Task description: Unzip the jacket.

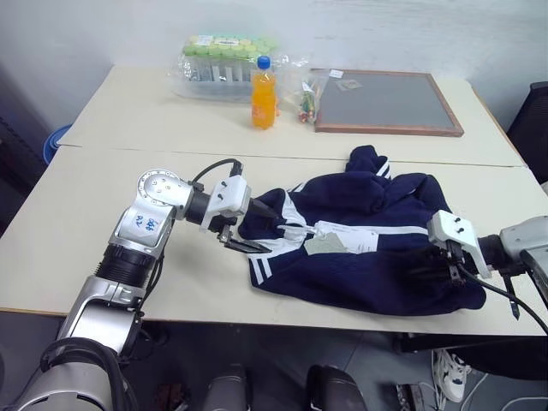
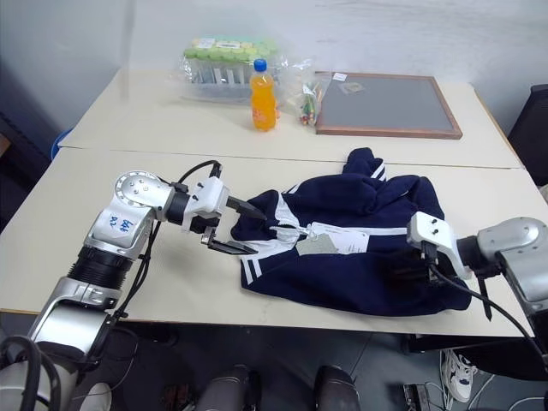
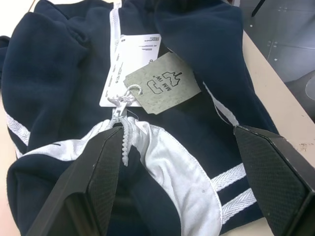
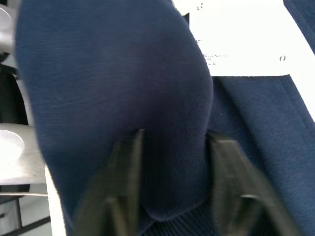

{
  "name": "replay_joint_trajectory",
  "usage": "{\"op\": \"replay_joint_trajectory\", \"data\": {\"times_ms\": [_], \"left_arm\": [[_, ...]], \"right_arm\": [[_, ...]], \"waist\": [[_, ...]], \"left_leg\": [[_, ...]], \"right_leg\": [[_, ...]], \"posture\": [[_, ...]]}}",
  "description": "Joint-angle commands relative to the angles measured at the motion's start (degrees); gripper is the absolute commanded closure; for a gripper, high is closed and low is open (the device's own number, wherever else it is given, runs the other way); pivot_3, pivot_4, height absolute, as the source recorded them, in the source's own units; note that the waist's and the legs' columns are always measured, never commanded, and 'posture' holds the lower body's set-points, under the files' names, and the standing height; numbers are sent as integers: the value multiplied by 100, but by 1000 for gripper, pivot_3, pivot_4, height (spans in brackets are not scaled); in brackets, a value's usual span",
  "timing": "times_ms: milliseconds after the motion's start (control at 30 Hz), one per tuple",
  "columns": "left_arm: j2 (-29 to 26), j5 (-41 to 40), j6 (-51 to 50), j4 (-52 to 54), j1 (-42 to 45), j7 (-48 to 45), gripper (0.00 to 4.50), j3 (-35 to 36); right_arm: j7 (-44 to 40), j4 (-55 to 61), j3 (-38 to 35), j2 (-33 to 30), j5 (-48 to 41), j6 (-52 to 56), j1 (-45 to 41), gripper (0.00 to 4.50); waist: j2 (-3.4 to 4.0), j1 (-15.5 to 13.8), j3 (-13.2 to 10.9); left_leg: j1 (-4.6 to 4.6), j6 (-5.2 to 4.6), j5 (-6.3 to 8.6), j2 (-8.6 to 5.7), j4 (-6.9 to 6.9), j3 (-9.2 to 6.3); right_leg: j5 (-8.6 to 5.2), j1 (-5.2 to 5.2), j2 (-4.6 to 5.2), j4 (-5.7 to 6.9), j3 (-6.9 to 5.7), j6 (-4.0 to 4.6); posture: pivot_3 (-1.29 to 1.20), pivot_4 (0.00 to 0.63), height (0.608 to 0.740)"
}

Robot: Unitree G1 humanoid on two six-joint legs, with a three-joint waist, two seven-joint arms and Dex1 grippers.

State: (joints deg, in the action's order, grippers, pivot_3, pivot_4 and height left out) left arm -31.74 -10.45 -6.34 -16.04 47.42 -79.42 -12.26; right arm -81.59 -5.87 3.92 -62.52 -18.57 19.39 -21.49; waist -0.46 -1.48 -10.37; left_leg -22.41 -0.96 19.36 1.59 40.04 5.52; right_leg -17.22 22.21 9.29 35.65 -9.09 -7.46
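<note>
- One jacket point(image 1: 368, 248) lies flat; its long axis runs between the grippers, collar end toward left gripper point(image 1: 250, 227).
- Left gripper: released, straddling the zipper pull point(image 3: 122, 101).
- Right gripper point(image 4: 174, 184): clenched on a jacket fold.

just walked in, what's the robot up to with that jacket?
It's set up to unzip the navy jacket lying on the table. The right pincer is closed on a fold of fabric near the table's front edge. The left pincer is open, straddling the zipper pull by the hang tags. The zipper hasn't been pulled yet.
</note>
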Motion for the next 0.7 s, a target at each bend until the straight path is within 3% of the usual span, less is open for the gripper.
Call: {"op": "replay_joint_trajectory", "data": {"times_ms": [33, 100, 233, 367, 533, 567, 700], "left_arm": [[-33, -70, 35, 241, 14, 48, 760, 90], [-36, -54, 87, 209, 22, 43, 760, 84], [-10, -34, 167, 129, 30, 46, 760, 65], [33, -6, 293, 43, 44, 39, 760, 25], [89, 25, 403, -107, 121, 27, 760, -2], [102, 35, 429, -148, 145, 26, 760, -4], [139, 73, 512, -283, 212, 15, 760, 7]], "right_arm": [[-159, 485, -620, -267, -331, 44, 386, 3911], [-238, 942, -1093, -407, -622, 246, 848, 4481], [-207, 1990, -2004, -410, -842, 385, 2200, 4481], [267, 3237, -2721, 86, -912, 557, 3534, 4481], [1018, 3685, -2768, 472, -659, 598, 3927, 4481], [1122, 3705, -2769, 495, -697, 690, 3892, 3933], [1213, 3710, -2791, 422, -809, 802, 3796, 2702]], "waist": [[0, 0, 0], [1, -8, 0], [0, -20, 0], [0, -22, 0], [0, 5, 0], [0, 7, 0], [0, -1, 0]], "left_leg": [[0, 0, 0, 0, 0, 0], [-1, 0, 0, 0, -2, 0], [-1, 0, 0, 0, -2, -3], [4, 1, 1, 1, -3, -8], [12, 2, 2, 0, 1, -8], [15, 2, 2, 2, 0, -9], [16, 2, 2, 1, -1, -10]], "right_leg": [[0, 0, 0, 0, 0, 0], [0, 1, 0, 0, 0, 0], [0, -3, 0, -3, -2, 0], [0, -9, 0, -2, -4, 0], [1, -15, 0, -3, 4, -3], [1, -15, 0, -2, 5, -2], [1, -14, -1, -2, 5, -2]], "posture": [[0, 150, 740], [0, 150, 740], [0, 150, 740], [0, 150, 740], [0, 150, 740], [0, 150, 740], [0, 150, 740]]}}
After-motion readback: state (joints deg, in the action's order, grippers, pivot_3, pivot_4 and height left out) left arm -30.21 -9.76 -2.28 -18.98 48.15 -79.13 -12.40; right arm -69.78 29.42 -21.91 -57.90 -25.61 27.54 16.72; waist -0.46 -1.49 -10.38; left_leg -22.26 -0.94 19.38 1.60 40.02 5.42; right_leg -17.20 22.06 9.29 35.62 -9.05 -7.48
